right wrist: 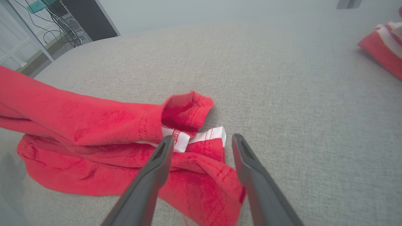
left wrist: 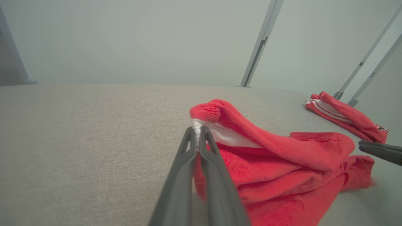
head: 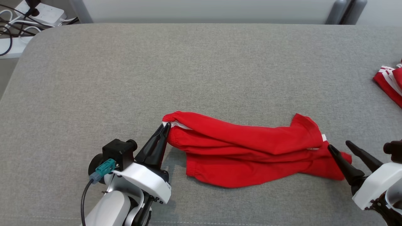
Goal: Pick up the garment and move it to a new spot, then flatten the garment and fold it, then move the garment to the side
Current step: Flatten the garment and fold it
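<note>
- The red garment (head: 251, 150) lies bunched lengthwise on the grey worktop (head: 188, 62), near its front edge and a little right of the middle.
- The left gripper (head: 165, 126) is clamped on the garment's white-lined left end.
- The right gripper (head: 338, 144) has its jaws apart over the garment's right end, holding nothing.
- A red-and-white cloth (head: 389, 83) lies at the worktop's right edge.
</note>
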You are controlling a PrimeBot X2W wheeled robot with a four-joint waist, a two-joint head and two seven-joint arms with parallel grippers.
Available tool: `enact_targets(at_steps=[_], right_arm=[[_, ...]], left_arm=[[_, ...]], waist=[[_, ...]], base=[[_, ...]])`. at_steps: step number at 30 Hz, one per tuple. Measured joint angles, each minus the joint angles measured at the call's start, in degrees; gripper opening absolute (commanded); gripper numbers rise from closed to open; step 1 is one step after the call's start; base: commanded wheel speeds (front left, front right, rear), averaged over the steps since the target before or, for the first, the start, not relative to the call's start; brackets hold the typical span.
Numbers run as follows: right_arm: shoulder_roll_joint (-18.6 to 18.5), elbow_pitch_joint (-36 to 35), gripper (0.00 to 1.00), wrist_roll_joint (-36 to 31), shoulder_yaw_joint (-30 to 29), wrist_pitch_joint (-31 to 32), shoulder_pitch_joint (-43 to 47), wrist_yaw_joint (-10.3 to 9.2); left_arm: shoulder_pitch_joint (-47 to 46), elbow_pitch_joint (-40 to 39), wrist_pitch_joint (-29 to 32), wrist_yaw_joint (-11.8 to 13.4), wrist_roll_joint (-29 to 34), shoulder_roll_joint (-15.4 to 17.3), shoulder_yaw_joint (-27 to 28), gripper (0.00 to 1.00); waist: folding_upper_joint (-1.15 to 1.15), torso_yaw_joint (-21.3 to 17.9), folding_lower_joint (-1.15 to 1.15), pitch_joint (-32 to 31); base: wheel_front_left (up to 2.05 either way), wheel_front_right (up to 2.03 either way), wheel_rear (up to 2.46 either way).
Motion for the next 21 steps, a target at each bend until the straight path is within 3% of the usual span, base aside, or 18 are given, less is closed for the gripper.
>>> enact_targets(at_steps=[5,9,14,21], right_arm=[[-1.4,-9.5,1.0,-6.5,-5.0,5.7,2.8,0.0],[-0.6,-12.6,1.0,-9.5,-5.9,9.9,3.3,0.0],[0.9,-13.0,1.0,-12.5,-5.1,14.3,3.0,0.0],[2.1,-8.4,1.0,-14.7,-3.0,16.3,0.0,0.0]], left_arm=[[0.0,0.1,0.1,1.0,0.2,1.0,0.2,0.0],[-0.1,0.8,-0.4,1.0,0.2,1.0,0.4,0.0],[-0.3,1.5,-0.7,1.0,0.1,0.9,0.3,0.0],[-0.9,2.0,-0.7,1.0,0.1,0.6,-0.5,0.0]], waist=[[0.0,2.3,0.0,0.1],[0.0,3.3,0.0,0.3],[0.0,3.9,0.0,0.6],[0.0,5.1,0.0,0.9]], base=[[0.0,0.0,0.0],[0.0,0.0,0.0],[0.0,0.0,0.0],[0.0,0.0,0.0]])
